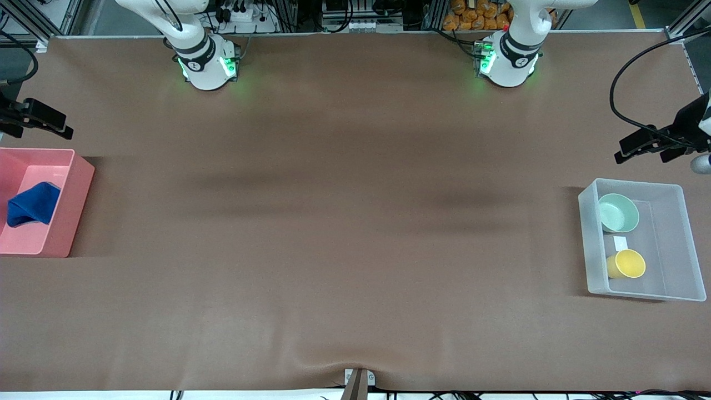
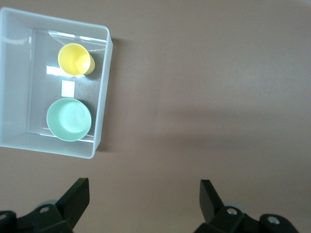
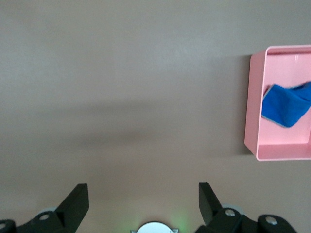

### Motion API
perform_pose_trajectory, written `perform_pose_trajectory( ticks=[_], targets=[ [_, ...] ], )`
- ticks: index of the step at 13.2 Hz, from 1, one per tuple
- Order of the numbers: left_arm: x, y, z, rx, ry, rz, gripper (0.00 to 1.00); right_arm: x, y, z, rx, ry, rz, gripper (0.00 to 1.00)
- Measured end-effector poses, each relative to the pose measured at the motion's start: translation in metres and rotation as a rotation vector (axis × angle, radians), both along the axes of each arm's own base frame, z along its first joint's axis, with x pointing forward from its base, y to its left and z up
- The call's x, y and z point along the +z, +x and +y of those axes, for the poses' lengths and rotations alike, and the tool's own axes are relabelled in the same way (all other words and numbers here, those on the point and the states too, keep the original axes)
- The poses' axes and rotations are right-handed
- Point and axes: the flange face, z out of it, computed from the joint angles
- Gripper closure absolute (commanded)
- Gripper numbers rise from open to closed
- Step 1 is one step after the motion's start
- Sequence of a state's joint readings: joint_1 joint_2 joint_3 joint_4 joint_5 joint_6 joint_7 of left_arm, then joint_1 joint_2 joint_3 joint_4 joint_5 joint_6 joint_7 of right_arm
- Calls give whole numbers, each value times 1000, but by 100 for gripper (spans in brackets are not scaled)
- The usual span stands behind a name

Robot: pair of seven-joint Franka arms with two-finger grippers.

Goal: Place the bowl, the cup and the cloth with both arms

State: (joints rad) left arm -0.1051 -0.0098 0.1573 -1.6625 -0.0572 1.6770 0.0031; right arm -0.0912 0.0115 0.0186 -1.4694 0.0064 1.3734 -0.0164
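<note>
While both arms hung back, the task looked finished. At the frame's middle right, the bowl point(image 1: 618, 213) and cup point(image 1: 626, 264) sat in a clear bin point(image 1: 675, 244); at middle left, the cloth point(image 1: 33, 204) lay in a pink bin point(image 1: 69, 216). Left hand point(image 1: 644, 147) and right hand point(image 1: 47, 121) were spread, empty, above the bench point(image 1: 344, 222).
</note>
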Motion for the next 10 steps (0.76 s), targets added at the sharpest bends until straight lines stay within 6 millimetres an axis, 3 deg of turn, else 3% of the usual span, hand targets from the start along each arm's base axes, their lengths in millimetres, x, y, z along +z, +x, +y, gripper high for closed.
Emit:
perform_pose_trajectory(
  ticks=[4,10],
  targets=[
    [2,9,-7,-32,7,-9,0,19,-3,-6,-4,-3,-28,0],
    [1,12,-14,-47,8,-10,0,20,-2,-2,5,-3,-30,0]
  ],
)
